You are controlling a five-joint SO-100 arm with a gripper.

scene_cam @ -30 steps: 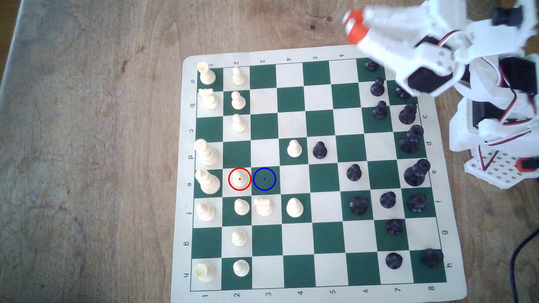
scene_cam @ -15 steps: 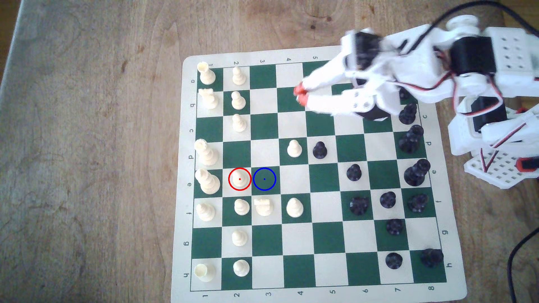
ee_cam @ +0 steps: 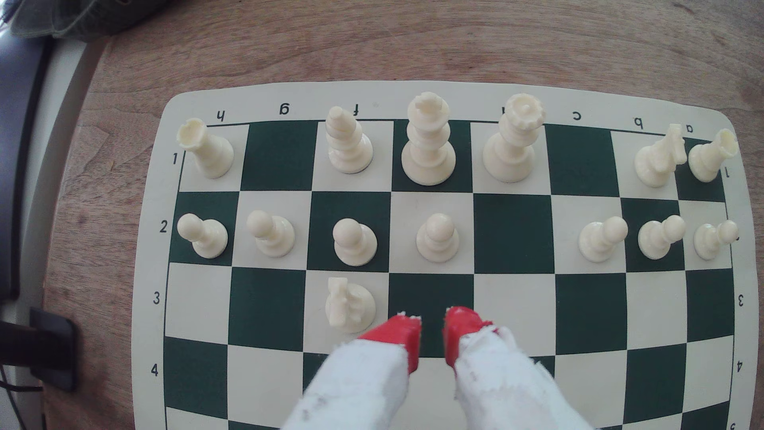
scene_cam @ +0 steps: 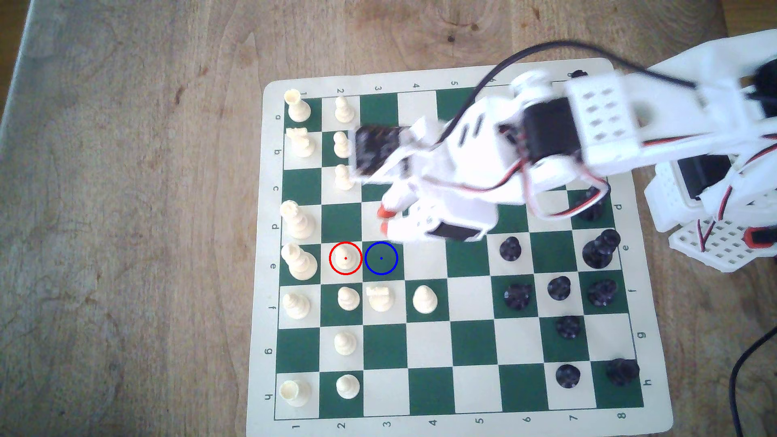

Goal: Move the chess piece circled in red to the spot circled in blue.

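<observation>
1. The pawn [scene_cam: 345, 257], ringed in red, stands upright on a cream square in row e, column 2; in the wrist view the same pawn [ee_cam: 437, 237] stands just beyond the dark target square.
2. The target square [scene_cam: 381, 258], dark green and ringed in blue, lies directly to the exterior view's right of the pawn and holds no piece; the wrist view shows it [ee_cam: 430, 293] in front of the red fingertips.
3. The gripper [scene_cam: 383, 220] hangs over the board [scene_cam: 471, 75], just above the target square in the exterior view; its red-tipped jaws are slightly parted with nothing between them [ee_cam: 433, 330].
4. A cream knight [ee_cam: 349, 305] stands beside the target square, near one red fingertip [ee_cam: 397, 335].
</observation>
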